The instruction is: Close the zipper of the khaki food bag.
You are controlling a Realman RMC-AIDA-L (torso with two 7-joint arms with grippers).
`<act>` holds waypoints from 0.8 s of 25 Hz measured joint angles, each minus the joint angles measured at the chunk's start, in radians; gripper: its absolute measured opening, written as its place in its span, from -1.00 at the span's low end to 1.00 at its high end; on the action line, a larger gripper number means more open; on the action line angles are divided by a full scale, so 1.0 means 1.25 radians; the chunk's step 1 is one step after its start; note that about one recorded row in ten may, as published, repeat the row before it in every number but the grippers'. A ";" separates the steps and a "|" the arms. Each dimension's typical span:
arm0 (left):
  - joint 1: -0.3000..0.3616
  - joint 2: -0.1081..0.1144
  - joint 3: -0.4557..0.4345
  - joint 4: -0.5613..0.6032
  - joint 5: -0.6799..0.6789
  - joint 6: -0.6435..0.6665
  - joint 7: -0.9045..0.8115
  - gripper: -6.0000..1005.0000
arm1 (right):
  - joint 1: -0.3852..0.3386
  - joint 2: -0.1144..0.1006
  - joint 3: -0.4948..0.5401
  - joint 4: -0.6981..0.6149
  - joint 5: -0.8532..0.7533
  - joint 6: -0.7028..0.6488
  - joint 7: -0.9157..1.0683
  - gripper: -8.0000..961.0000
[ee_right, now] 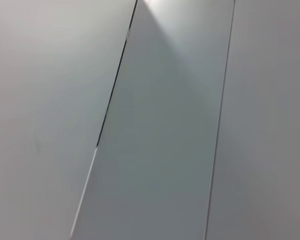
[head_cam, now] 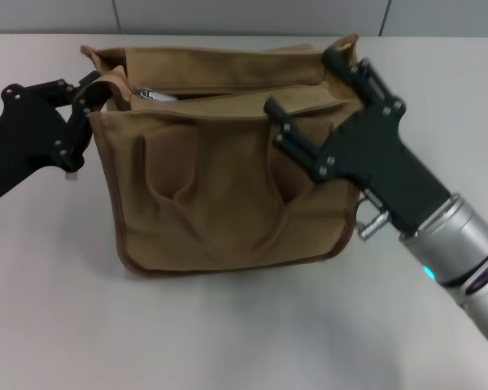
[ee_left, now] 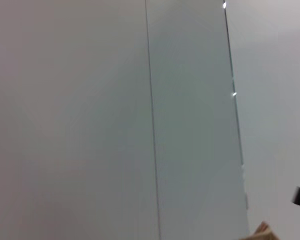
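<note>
Boxy khaki food bag [head_cam: 220, 195] of soft creased canvas with brown trim sat mid-table [head_cam: 228, 341], top gaping; zipper [head_cam: 228, 96] ran along the top panel, its shiny silver pull [head_cam: 146, 94] near the bag's left end. Left gripper [head_cam: 88, 101] pinched shut on the bag's left top corner. Right gripper [head_cam: 305, 101], black angular fingers spread open, moved over the right top edge. Wrist views showed only smooth grey wall panels [ee_right: 155, 150]

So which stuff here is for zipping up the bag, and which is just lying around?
For the job:
- khaki food bag
- zipper, its silver pull near the bag's left end
- left hand, at the bag's left end
- right hand, at the bag's right top edge

Just there:
- white table
- nothing else loose
</note>
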 joint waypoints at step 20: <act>-0.094 0.000 0.012 -0.046 -0.004 0.030 -0.032 -0.94 | 0.119 -0.001 0.042 0.079 -0.040 0.198 -0.234 0.65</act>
